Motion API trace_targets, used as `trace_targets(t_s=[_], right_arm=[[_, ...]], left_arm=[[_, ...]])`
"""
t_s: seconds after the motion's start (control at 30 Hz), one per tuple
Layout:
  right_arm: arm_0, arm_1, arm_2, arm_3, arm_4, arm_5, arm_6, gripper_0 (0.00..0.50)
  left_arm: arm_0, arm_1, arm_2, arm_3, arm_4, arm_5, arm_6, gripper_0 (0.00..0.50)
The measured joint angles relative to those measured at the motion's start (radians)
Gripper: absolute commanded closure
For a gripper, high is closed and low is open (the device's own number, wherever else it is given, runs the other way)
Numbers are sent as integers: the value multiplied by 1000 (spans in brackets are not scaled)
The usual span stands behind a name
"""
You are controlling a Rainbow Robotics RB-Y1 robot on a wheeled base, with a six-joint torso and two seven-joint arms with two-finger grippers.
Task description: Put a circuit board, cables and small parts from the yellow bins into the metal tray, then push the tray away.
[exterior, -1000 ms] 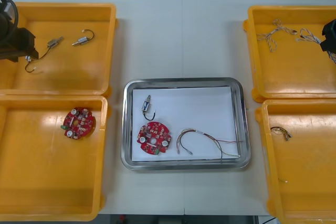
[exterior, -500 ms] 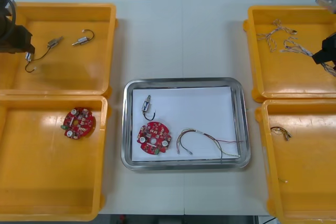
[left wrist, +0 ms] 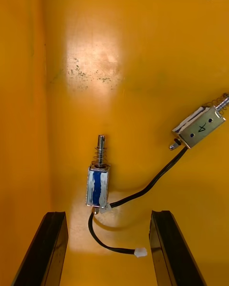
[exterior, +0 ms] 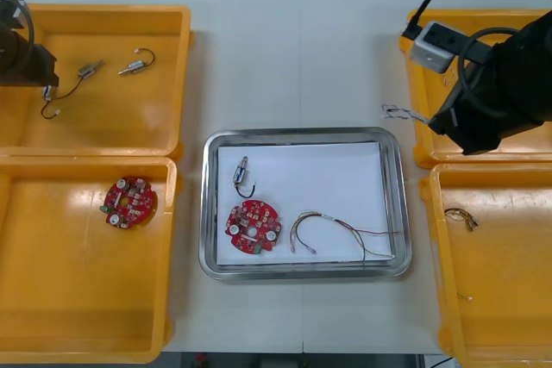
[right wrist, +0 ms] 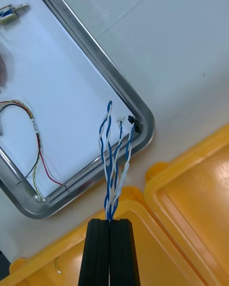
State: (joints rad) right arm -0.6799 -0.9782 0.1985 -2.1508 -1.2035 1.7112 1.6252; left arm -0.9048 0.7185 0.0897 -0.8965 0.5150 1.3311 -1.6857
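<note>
By the far right corner of the metal tray [exterior: 394, 146]: right end effector [right wrist: 110, 221] pinching twisted blue and white cable [right wrist: 113, 162], strands dangling.
Far left yellow bin [exterior: 103, 11]: left end effector [left wrist: 107, 213] spread above small metal parts [left wrist: 98, 186].
Open room: light surface [exterior: 293, 58] stretching beyond the metal tray's far rim.

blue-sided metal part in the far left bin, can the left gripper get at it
Probably yes: the left gripper is open, and the metal part lies bare just ahead of it.
</note>
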Motion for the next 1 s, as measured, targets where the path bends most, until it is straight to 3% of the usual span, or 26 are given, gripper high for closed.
trace_targets(t_s=[0.23,0.43,0.67,0.8,1.0], right_arm=[[-88,51,159,0,33,-82,19,500],[-109,92,280,4,136,-146,196,500],[-109,147,353,105,153,-166,375,500],[-109,173,390,134,209,-167,483,500],[-109,202,447,134,269,-176,502,500]], left_arm=[[0,0,-18,45,2,-52,0,0],[0,1,-53,92,14,-103,0,0],[0,1,-57,119,35,-127,0,0],[0,1,-57,135,45,-141,0,0],[0,1,-57,155,54,-163,0,0]])
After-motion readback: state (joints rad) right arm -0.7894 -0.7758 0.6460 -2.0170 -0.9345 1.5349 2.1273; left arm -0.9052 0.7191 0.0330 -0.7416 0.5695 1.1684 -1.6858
